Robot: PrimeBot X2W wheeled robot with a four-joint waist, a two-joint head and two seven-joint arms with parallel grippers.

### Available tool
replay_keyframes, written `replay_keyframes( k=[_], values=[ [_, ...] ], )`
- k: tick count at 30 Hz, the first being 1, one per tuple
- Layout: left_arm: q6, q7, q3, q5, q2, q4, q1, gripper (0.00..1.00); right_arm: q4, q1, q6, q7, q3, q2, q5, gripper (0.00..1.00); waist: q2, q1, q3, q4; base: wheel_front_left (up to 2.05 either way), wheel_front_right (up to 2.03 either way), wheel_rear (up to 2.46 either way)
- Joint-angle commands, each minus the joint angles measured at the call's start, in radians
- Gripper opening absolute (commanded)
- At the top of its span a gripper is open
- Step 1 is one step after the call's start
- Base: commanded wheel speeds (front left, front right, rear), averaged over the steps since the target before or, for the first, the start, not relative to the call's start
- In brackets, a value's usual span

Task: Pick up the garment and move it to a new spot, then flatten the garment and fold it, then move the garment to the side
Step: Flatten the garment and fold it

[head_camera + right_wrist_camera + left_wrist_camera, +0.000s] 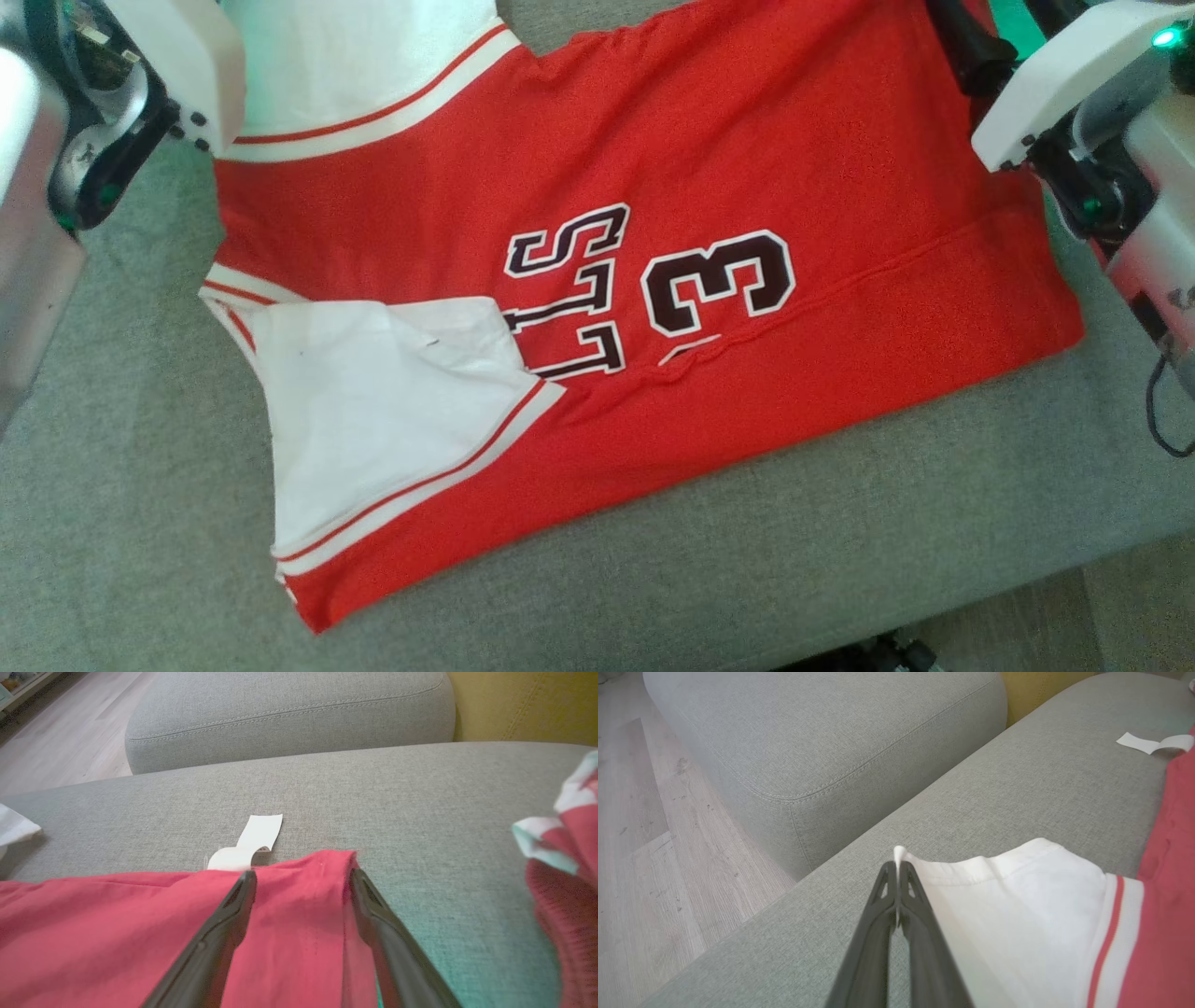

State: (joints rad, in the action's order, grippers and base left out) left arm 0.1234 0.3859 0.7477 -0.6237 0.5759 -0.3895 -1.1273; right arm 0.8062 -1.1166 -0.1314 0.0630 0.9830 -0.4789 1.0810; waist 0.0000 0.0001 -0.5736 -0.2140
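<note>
White wrist shells (177,56) at 10 and 2 o'clock, black screws (198,119) on edges; green LED (1165,37) at 2, black cable (1155,425) looping at 4. Fingers (219,933) long, matte black, triangular cutouts near tips.

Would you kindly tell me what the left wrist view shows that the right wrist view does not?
Left wrist view: the left gripper shut on the hem corner of the white sleeve, well away from its red stripe. Right wrist view: the right gripper open, fingers astride a ridge in the red jersey. Shared: red cloth, the white label at the jersey's edge, the grey sofa seat and the wooden floor.
</note>
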Motion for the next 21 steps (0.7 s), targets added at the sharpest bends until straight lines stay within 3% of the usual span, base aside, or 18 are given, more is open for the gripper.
replay_keyframes(
  k=[1, 5, 6, 9, 11, 12, 21],
  values=[
    [-0.002, -0.007, -0.033, 0.004, 0.03, 0.024, -0.055, 0.0, -0.006, -0.005, 0.001, 0.012, 0.005, -0.007, 0.01, 1.0, 0.0, -0.0001, -0.002, 0.003, 0.0, 0.0, 0.0],
    [-0.001, -0.009, -0.027, 0.004, 0.025, 0.022, -0.065, 0.0, 0.01, -0.036, 0.001, 0.032, 0.041, -0.003, 0.036, 1.0, 0.0, -0.0001, -0.009, 0.011, 0.0, 0.0, 0.0],
    [-0.001, -0.01, -0.025, 0.004, 0.025, 0.021, -0.067, 0.0, 0.012, -0.042, 0.001, 0.036, 0.05, -0.002, 0.042, 0.93, 0.0, -0.0001, -0.01, 0.013, 0.0, 0.0, 0.0],
    [0.0, -0.014, -0.02, 0.005, 0.023, 0.018, -0.072, 0.0, 0.021, -0.06, 0.001, 0.049, 0.078, -0.003, 0.058, 0.49, 0.0, -0.0001, -0.012, 0.019, 0.0, 0.0, 0.0],
    [0.0, -0.02, -0.017, 0.007, 0.024, 0.015, -0.074, 0.0, 0.029, -0.071, 0.001, 0.067, 0.097, -0.006, 0.061, 0.26, 0.0, -0.0001, -0.011, 0.021, 0.0, 0.0, 0.0],
    [0.001, -0.03, -0.016, 0.006, 0.024, 0.012, -0.074, 0.0, 0.04, -0.08, 0.001, 0.083, 0.113, -0.007, 0.066, 0.0, 0.0, -0.0001, -0.008, 0.022, 0.0, 0.0, 0.0],
    [0.003, -0.131, -0.008, 0.025, 0.037, 0.003, -0.077, 0.0, 0.068, -0.112, 0.001, 0.129, 0.169, -0.02, 0.107, 0.0, 0.0, -0.0001, 0.018, 0.016, 0.0, 0.0, 0.0]
  ],
)
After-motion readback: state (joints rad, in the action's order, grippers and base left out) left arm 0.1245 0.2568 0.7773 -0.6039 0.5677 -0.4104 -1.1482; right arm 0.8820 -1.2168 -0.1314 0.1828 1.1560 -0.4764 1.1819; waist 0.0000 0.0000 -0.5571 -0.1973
